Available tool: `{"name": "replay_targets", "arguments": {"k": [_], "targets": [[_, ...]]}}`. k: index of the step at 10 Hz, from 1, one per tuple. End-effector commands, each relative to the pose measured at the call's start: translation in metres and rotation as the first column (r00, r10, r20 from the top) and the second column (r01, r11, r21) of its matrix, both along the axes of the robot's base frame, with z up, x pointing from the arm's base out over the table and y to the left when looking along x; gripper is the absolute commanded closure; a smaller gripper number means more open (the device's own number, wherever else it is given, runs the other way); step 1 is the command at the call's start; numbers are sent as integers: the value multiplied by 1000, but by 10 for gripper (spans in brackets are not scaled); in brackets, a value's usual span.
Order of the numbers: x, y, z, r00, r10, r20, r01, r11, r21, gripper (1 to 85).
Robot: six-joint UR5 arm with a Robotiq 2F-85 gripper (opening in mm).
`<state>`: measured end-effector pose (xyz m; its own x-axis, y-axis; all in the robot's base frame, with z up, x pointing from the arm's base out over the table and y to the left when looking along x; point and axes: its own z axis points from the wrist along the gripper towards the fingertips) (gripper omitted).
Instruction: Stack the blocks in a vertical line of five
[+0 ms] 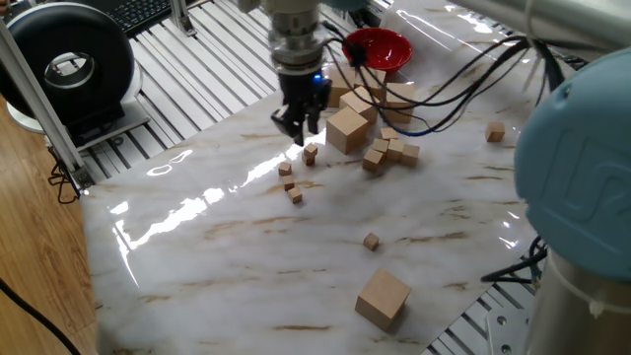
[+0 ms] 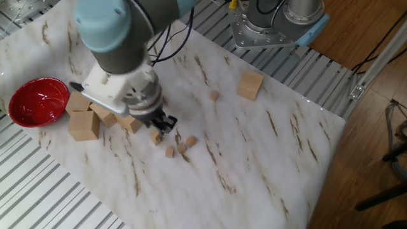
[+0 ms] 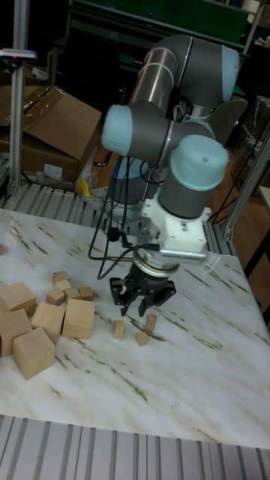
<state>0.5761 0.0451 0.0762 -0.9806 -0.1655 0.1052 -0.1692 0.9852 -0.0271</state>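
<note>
Marble-patterned tabletop with scattered wooden cubes and one arm low over it.

From one fixed view, the gripper hangs just above the table with its fingers parted and nothing between them; two tiny blocks, one stacked on the other, stand just below its tips, three more tiny blocks sit close together nearer the camera, and a lone one lies farther right. Medium cubes cluster by a large cube, near a red bowl. From the other fixed view, the gripper hovers beside the two stacked blocks, with others to its right. From the tall fixed view, the open fingers stand above the tiny blocks.
</note>
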Motion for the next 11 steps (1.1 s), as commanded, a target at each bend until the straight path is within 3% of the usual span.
{"name": "replay_targets", "arguments": {"k": [1,2,4,5,8,10,11], "targets": [[12,32,-5,1000,-23,8,23,1000,-4,473],[14,37,-10,1000,-26,13,26,1000,8,470],[23,31,-23,997,59,42,-58,998,-25,507],[26,38,-30,997,56,59,-56,998,-2,520],[26,30,-34,992,111,63,-110,994,-22,527],[24,32,-41,988,141,66,-142,990,8,510],[18,40,-44,990,129,56,-132,990,46,503]]}}
